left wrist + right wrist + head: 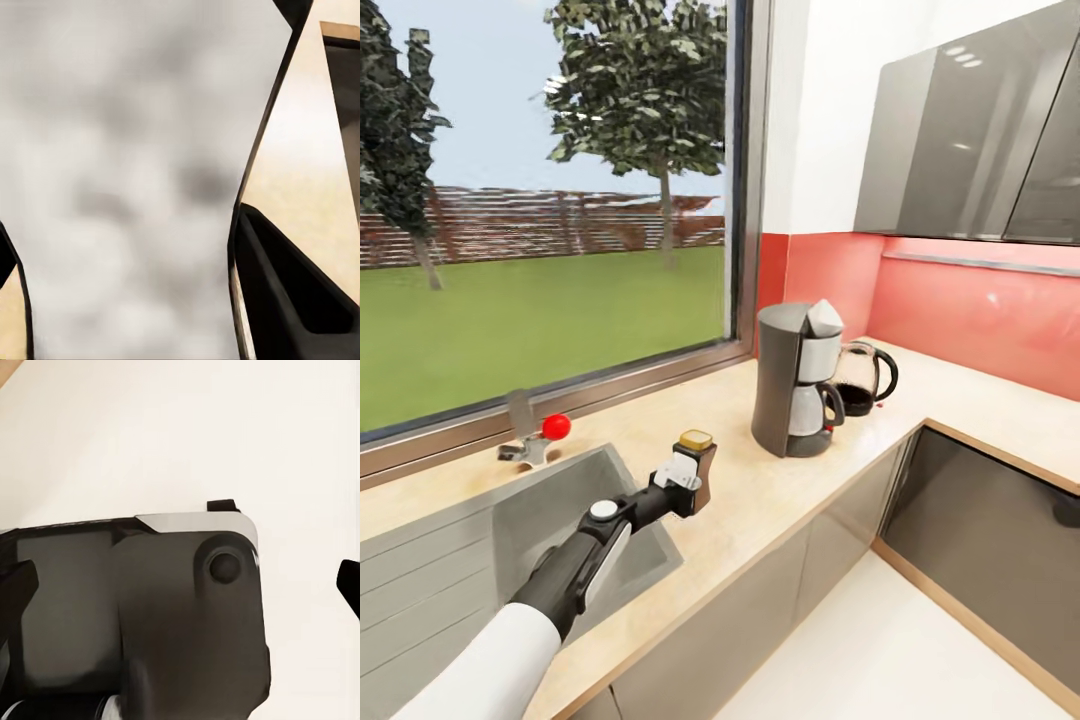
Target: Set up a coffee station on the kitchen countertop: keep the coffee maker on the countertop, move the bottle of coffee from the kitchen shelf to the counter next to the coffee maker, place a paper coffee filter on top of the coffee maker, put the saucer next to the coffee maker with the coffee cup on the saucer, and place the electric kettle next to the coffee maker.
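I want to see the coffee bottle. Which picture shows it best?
The head view: the coffee bottle shows partly there, yellow cap up, held in the left gripper above the counter. The left wrist view shows only a blurry white close-up, probably its label.

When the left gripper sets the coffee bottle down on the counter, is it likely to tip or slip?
The bottle looks taller than wide, so it may tip if released tilted. Its body seems stiff, so the left gripper probably will not dent it. The counter looks smooth and flat, so the bottle might slide if nudged.
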{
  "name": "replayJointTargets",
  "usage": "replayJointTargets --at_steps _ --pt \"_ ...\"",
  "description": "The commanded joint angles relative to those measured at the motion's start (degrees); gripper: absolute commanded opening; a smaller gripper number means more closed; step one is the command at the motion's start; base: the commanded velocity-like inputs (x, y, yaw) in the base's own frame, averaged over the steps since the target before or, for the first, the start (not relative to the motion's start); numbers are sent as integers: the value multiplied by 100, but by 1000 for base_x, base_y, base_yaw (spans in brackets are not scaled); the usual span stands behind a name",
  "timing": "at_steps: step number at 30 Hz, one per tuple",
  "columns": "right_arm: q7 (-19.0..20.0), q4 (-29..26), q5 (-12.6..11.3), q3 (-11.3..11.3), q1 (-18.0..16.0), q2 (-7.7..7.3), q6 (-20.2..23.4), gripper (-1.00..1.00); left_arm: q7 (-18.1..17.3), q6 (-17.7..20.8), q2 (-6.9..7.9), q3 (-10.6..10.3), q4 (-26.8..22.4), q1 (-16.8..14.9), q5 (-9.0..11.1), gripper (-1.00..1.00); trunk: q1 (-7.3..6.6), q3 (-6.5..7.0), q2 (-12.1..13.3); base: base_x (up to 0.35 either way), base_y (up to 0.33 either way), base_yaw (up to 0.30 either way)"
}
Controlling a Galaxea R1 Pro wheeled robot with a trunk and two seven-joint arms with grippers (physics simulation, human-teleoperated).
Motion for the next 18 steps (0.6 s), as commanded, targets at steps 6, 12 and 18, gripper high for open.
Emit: replayJointTargets --at_steps 6,12,18 --pt "-11 5 -53 48 -6 3 -20 100 10 41 -28 8 -5 6 23 -100 6 -13 -13 210 -263 0" --pt "-11 5 -53 48 -4 1 -18 100 19 -33 -17 419 -5 6 157 -100 6 -13 -13 254 -240 0" --pt "-10 5 -53 48 -3 1 -20 100 352 -369 -2 774 37 6 182 -100 6 -13 -13 280 -212 0"
